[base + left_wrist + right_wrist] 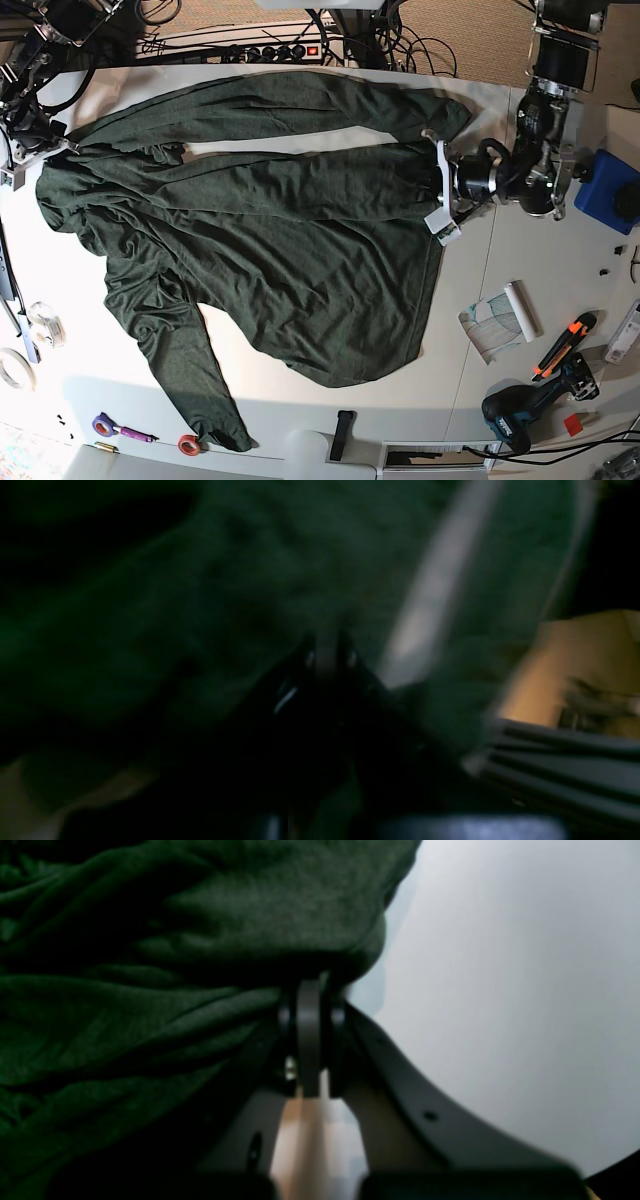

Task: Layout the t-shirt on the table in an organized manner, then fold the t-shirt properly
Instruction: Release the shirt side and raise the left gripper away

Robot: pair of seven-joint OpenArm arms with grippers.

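A dark green long-sleeved t-shirt (pixel 280 230) lies spread and wrinkled across the white table (pixel 480 270), with one sleeve trailing to the front edge. In the base view my left gripper (pixel 434 186) is at the shirt's right edge, shut on the fabric. The left wrist view is dark and blurred, but its fingers (pixel 328 652) pinch green cloth (pixel 250 580). At the shirt's far left corner my right gripper (pixel 62 150) is shut on bunched shirt fabric (pixel 150 990), and the right wrist view shows its closed tips (pixel 310 990) buried in a fold.
Right of the shirt lie a lint roller (pixel 522 308), an orange utility knife (pixel 562 345), a cordless drill (pixel 530 408) and a blue box (pixel 610 195). Tape rolls (pixel 15 370) sit at the left edge. A purple marker (pixel 122 431) and a red ring (pixel 187 443) lie near the front.
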